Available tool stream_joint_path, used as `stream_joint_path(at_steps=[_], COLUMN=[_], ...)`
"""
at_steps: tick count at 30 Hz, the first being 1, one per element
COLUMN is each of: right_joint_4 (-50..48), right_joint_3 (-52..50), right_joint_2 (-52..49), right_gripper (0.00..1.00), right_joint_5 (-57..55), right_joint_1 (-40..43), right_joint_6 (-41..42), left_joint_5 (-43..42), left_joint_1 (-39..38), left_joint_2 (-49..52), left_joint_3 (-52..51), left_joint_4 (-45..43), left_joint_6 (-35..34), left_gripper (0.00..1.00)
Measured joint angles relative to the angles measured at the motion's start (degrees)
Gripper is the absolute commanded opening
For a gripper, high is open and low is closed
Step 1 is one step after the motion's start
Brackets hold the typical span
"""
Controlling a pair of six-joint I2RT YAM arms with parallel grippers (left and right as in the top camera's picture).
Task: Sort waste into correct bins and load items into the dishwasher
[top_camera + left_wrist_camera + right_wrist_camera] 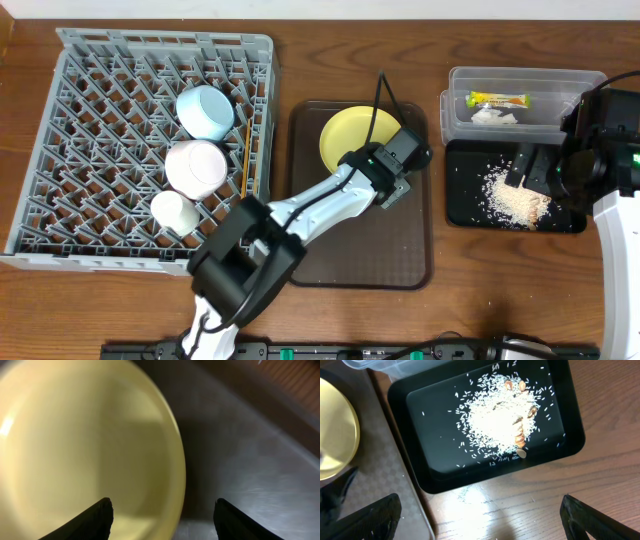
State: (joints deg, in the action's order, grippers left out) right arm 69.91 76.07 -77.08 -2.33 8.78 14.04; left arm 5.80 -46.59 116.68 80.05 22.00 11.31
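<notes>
1. The yellow plate [355, 137] lies flat at the far end of the brown serving tray [360, 250]. The tray rests on the wooden surface [500, 290] between the dish rack [90, 120] and the black tray [465, 205].
2. The left fingers [97, 520] are partly open and hold nothing. In the left wrist view, 1 finger stands over the plate's hollow and the other over the serving tray, so the rim lies between them.
3. We judge the plate stiff and light. Its smooth, glossy face suggests it is slippery, and a weak pinch may let it slide or swing.
4. Since it lies flat, only the raised rim offers a hold. We suggest 1 finger inside the lip and 1 outside it, closing firmly on the near edge.
5. The right fingers [370, 517] are wide and also empty, above the black tray, where the rice [495, 425] is heaped.
6. Once lifted, the plate probably needs tilting onto its edge to stand between the rack's pegs.
</notes>
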Motion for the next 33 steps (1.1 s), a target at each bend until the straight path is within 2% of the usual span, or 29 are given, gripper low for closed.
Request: stream_joint_path(at_steps=[2, 4, 6, 8, 12, 17, 33], right_joint_4=[0.00, 0.00, 0.02, 0.02, 0.00, 0.02, 0.04], right_joint_3=[0.00, 0.00, 0.00, 0.00, 0.00, 0.00, 0.00], right_joint_2=[0.00, 0.00, 0.00, 0.00, 0.00, 0.00, 0.00], right_gripper=[0.99, 0.99, 0.99, 0.99, 0.99, 0.99, 0.99], right_joint_5=[0.00, 0.00, -0.02, -0.02, -0.02, 0.00, 0.00], right_joint_1=[0.00, 0.00, 0.00, 0.00, 0.00, 0.00, 0.00], right_joint_6=[0.02, 0.00, 0.00, 0.00, 0.00, 0.00, 0.00], left_joint_5=[0.55, 1.03, 1.68, 2.47, 3.21, 4.11, 16.94], left_joint_1=[0.02, 0.02, 0.02, 0.02, 0.02, 0.02, 0.02], left_joint_2=[1.73, 2.97, 3.02, 3.08, 3.23, 3.23, 2.60], left_joint_3=[0.00, 0.09, 0.15, 0.15, 0.15, 0.13, 0.11], left_joint_4=[0.04, -0.17, 0.31, 0.90, 1.55, 1.77, 3.58], left_joint_6=[0.33, 0.63, 0.83, 0.98, 0.90, 0.94, 1.01], left_gripper=[0.60, 0.50, 0.33, 0.22, 0.10, 0.08, 0.08])
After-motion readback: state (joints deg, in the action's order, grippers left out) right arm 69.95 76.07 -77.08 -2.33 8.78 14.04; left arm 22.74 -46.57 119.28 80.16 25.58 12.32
